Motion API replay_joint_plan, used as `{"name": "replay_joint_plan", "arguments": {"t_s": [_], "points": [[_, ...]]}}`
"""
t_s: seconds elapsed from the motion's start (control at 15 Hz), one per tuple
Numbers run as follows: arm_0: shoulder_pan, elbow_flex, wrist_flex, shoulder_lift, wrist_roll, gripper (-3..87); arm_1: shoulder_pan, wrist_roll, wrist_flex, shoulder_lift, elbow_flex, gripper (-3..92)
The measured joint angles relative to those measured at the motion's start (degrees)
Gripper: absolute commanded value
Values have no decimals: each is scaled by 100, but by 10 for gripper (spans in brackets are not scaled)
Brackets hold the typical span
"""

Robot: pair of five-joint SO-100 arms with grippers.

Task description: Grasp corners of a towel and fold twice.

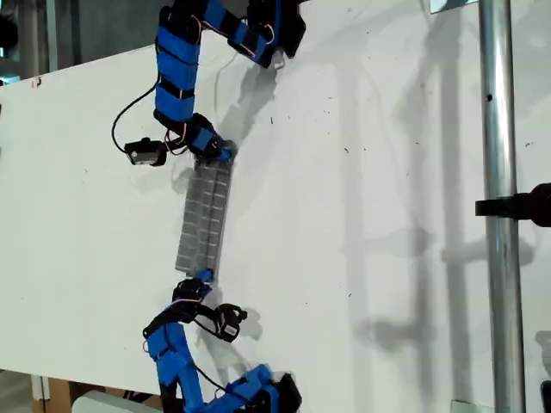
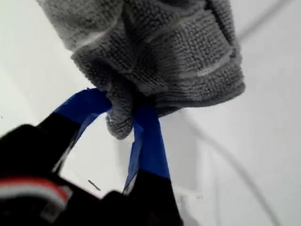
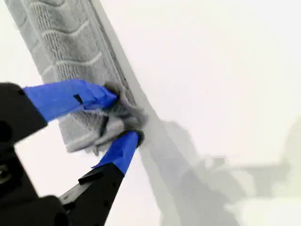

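No brand, label or readable writing shows in any view. Closest in, my first pincer [image 2: 123, 117] has its blue-taped jaws drawn nearly together on a bunched nub of the towel [image 2: 155, 52], which hangs thick and folded just past the tips, its pale stripes [image 2: 214, 66] running across the grey pile. My second pincer [image 3: 120, 115] is likewise pinched down on a crumpled corner [image 3: 113, 125] of the towel [image 3: 66, 47], one blue jaw on top of the gathered cloth and the other beneath it, with the cloth stretching away as a narrow striped strip. The wrist views do not settle which arm is which in the exterior view. There the towel [image 1: 205, 215] lies as a long, narrow folded band on the white counter [image 1: 362, 215], toward the exterior view's left, running between two blue arms. One pincer [image 1: 204, 277] meets the band's end nearer the exterior view's lower edge, and the other pincer [image 1: 219, 155] meets the end nearer the upper edge; at that scale their opening cannot be read. Farther off, a metal pole [image 1: 499, 206] stands at the exterior view's right, with a black clamp [image 1: 521, 206] on it, and soft shadows fall across the counter.
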Motion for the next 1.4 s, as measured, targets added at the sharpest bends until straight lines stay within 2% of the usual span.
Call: {"name": "replay_joint_plan", "arguments": {"t_s": [0.13, 0.4, 0.53, 0.73, 0.8, 0.87, 0.93, 1.13, 1.27, 1.4], "points": [[-114, 193, 255, 545, -35, 441, 255, 0, 360, 677, 193, 300], [-9, 1072, 703, 3410, -220, 373, 615, 79, 1310, 3155, 756, 296], [431, 1969, 738, 5062, -589, 305, 694, 475, 1626, 5063, 1714, 273], [1336, 4157, 729, 8165, -1485, 190, -202, 1644, 1608, 7242, 3138, 250], [1617, 4816, 888, 9316, -1863, 85, -501, 2127, 1591, 7717, 3577, 243], [1951, 5449, 967, 10406, -2162, 19, -826, 2391, 1582, 8042, 3841, 240], [2303, 5941, 967, 11145, -2338, -5, -896, 2725, 1591, 8323, 4122, 235], [3085, 6908, 703, 11496, -2452, -26, -1002, 3322, 1793, 9220, 4711, 281], [3507, 7163, 606, 11558, -2347, -26, -756, 3340, 1811, 9483, 4860, 297], [3507, 7216, 606, 11549, -2224, -26, -413, 3155, 1670, 9360, 4869, 306]]}}
